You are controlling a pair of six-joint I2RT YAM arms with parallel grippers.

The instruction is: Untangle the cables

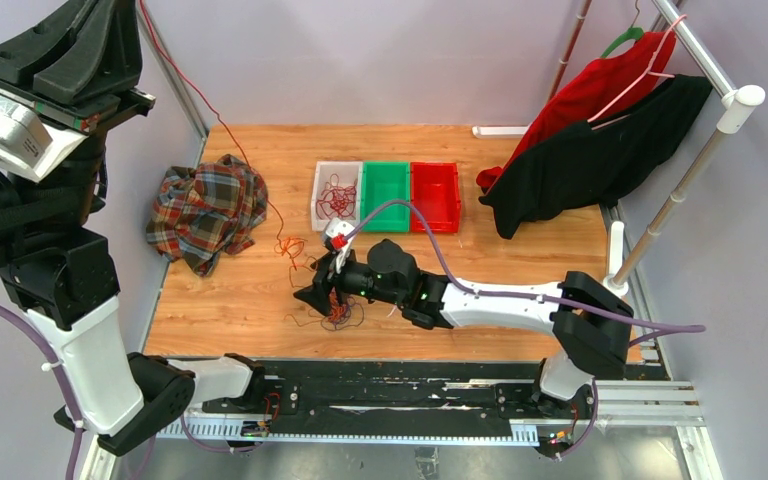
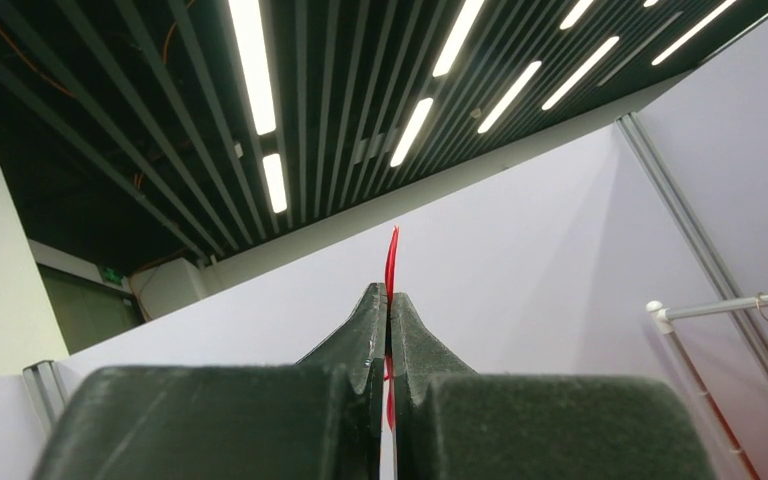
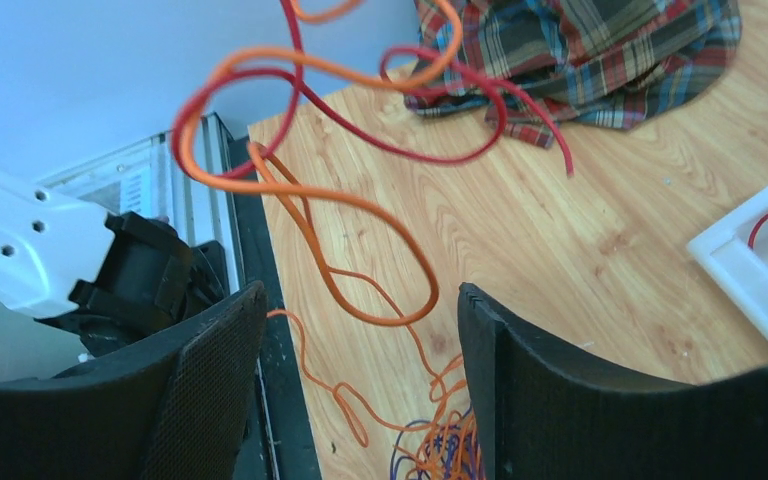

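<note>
Crumpled plaid shirt [image 1: 207,212] left of a clear bin [image 1: 317,195], green bin [image 1: 385,195] and red bin [image 1: 434,195] abreast

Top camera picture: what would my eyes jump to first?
Probably the red cable, pinched in the shut left claw high up at the left and stretching down to the wooden table. Next comes the messy orange tangle in the middle of the table, with the open right claw just above it. A plaid shirt lies crumpled at the table's left side.
</note>
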